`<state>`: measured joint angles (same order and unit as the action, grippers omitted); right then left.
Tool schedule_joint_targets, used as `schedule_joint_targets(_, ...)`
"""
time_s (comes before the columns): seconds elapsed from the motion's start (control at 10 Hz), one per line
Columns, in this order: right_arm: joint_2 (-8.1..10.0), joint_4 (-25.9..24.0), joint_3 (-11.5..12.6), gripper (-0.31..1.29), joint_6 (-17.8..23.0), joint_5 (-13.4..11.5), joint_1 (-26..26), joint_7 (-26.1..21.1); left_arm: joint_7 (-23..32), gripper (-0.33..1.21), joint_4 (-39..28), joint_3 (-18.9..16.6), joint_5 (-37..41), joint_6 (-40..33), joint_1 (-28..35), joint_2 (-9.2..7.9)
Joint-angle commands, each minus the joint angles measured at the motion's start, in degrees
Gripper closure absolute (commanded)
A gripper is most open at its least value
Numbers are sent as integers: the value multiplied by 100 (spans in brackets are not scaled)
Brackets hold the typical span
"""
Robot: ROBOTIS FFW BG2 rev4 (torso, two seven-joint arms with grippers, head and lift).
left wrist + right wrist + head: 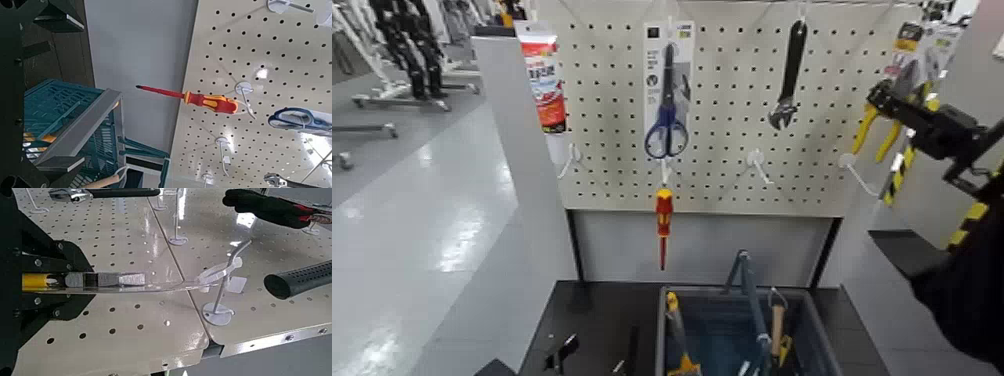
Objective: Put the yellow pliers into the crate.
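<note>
The yellow pliers [880,128] are on their retail card at the pegboard's upper right, handles pointing down. My right gripper [894,98] is raised there and shut on them. In the right wrist view a yellow part [36,282] sits between the dark fingers [55,305], and the clear package [129,280] reaches to a white hook [221,272]. The crate [810,318] stands below at the front, grey-rimmed with a blue-grey handle [744,280], holding several tools; it also shows in the left wrist view [82,131]. My left gripper [562,352] is parked low, left of the crate, open and empty.
On the pegboard [732,130] hang blue-handled scissors [666,128], a black wrench [788,75], a tube [544,80] and a red-and-yellow screwdriver [663,222]. An empty white hook [854,168] juts out below the pliers. Open floor lies to the left.
</note>
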<state>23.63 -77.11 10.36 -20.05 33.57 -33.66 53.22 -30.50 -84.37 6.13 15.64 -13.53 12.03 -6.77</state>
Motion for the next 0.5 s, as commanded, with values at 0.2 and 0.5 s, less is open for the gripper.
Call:
schedule_joint_targets(0.2, 1, -6, -42, 113, 18, 0, -35, 4, 0, 12, 0, 11, 0, 0, -8, -17)
schedule_joint_targets(0.5, -17, -94, -34, 113, 62, -9, -17, 13, 0, 12, 0, 28, 0, 9, -17, -35)
